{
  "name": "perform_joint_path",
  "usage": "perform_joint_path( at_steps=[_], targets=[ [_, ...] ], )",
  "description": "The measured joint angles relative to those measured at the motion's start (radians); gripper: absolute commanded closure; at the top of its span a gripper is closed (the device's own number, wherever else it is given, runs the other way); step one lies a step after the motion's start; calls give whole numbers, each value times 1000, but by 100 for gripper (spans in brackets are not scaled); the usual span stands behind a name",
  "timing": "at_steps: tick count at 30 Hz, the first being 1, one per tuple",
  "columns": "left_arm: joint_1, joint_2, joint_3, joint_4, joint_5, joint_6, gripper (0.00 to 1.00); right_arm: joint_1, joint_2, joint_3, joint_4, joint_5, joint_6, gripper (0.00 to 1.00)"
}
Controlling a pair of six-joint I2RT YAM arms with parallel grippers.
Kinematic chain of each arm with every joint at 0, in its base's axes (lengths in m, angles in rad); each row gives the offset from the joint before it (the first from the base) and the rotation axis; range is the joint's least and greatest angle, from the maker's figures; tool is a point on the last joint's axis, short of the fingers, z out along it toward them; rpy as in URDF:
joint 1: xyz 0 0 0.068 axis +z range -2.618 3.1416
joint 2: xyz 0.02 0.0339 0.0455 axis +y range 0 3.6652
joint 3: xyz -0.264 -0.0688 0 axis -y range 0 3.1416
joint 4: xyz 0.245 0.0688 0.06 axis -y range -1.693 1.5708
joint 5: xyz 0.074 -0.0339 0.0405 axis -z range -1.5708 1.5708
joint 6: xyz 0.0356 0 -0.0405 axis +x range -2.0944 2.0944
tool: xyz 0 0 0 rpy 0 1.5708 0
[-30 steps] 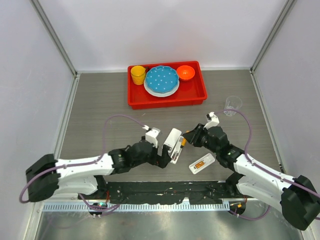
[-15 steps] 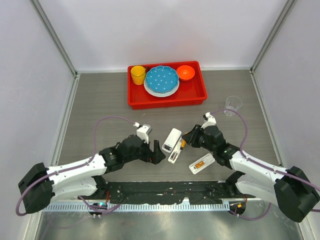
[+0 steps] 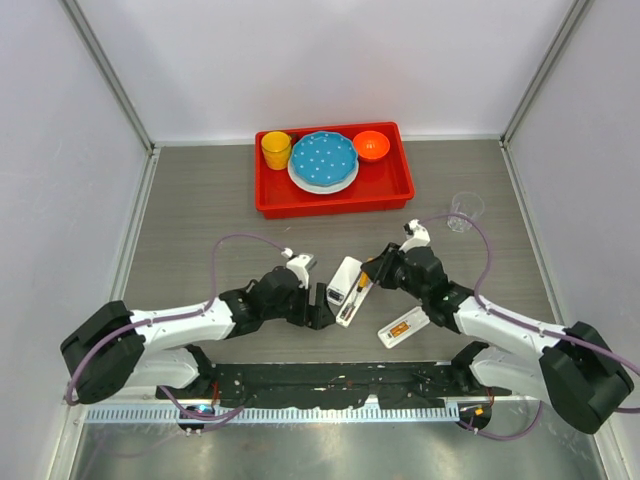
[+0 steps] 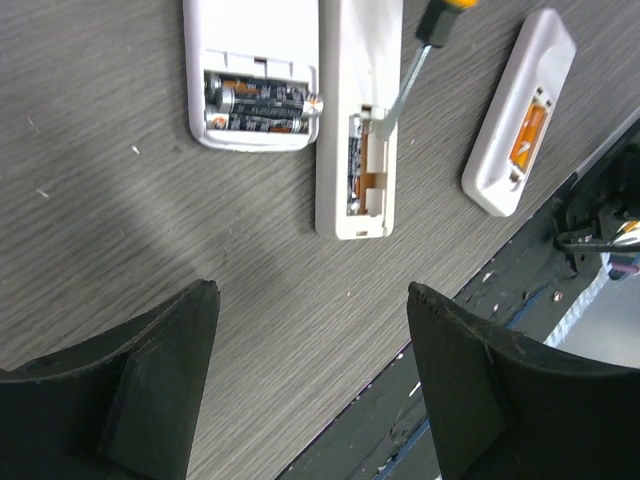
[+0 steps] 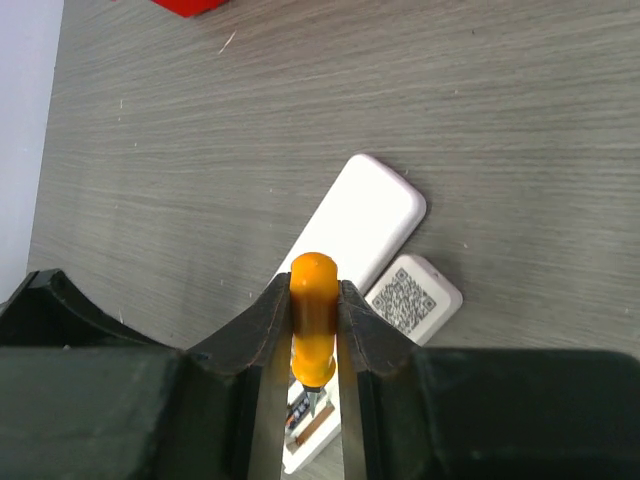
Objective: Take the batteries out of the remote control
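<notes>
**Open remotes on the table, both arms low over them**

The left gripper (image 4: 312, 310) hovers with jaws spread wide and nothing between them, just on the near side of two white remotes. In the wide remote (image 4: 250, 40), two dark batteries (image 4: 262, 103) lie side by side in the uncovered compartment. Just beside it lies the narrow remote (image 4: 357, 60), also uncovered. The right gripper (image 5: 313, 300) is clamped on the orange handle of a screwdriver (image 4: 404, 88), whose tip meets the edge of the narrow remote's compartment. A third white piece (image 3: 403, 327) lies apart, right and nearer. A red tray (image 3: 400, 190) sits at the far side.
</notes>
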Motion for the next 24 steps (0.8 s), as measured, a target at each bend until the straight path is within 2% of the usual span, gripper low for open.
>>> perform_joint_path(
  at_steps=[16, 24],
  targets=[
    [23, -59, 10, -1, -17, 0, 25, 0, 301, 173, 141, 32, -27, 99],
    [27, -61, 1, -2, -17, -1, 23, 6, 346, 183, 145, -20, -38, 99]
  ],
)
